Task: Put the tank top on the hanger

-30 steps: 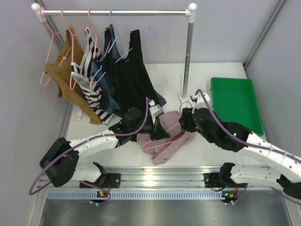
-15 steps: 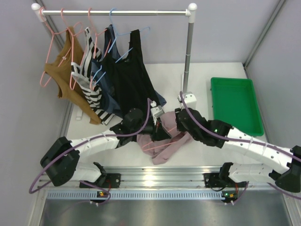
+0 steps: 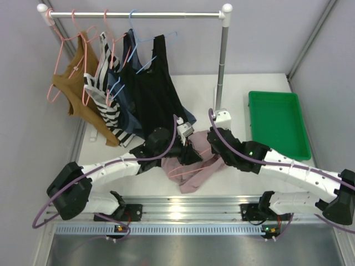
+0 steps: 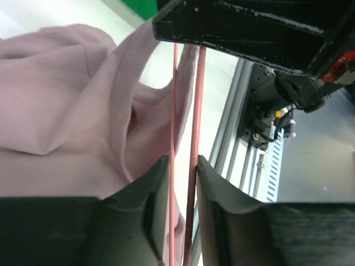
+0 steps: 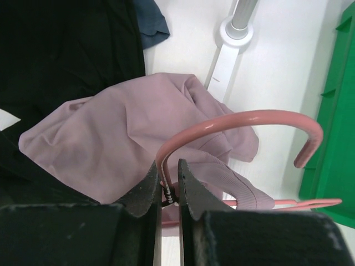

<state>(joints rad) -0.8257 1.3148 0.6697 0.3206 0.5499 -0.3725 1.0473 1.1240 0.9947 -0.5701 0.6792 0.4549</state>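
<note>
Fingers (image 4: pixel 150 194) of the left gripper (image 4: pixel 182 166) are slightly open around two wires of the thin salmon-pink triangular hanger (image 4: pixel 198 111), which run between them. Just beside them, the dusty mauve-pink tank top (image 4: pixel 61 100) of soft thin fabric lies crumpled on the white table (image 3: pixel 188 83), some of it draped over the hanger. Further right, the right gripper (image 5: pixel 169 173) pinches the hanger's neck below the hook, its fingers almost together. A green plastic tray (image 3: pixel 277 119) sits well apart on the right.
</note>
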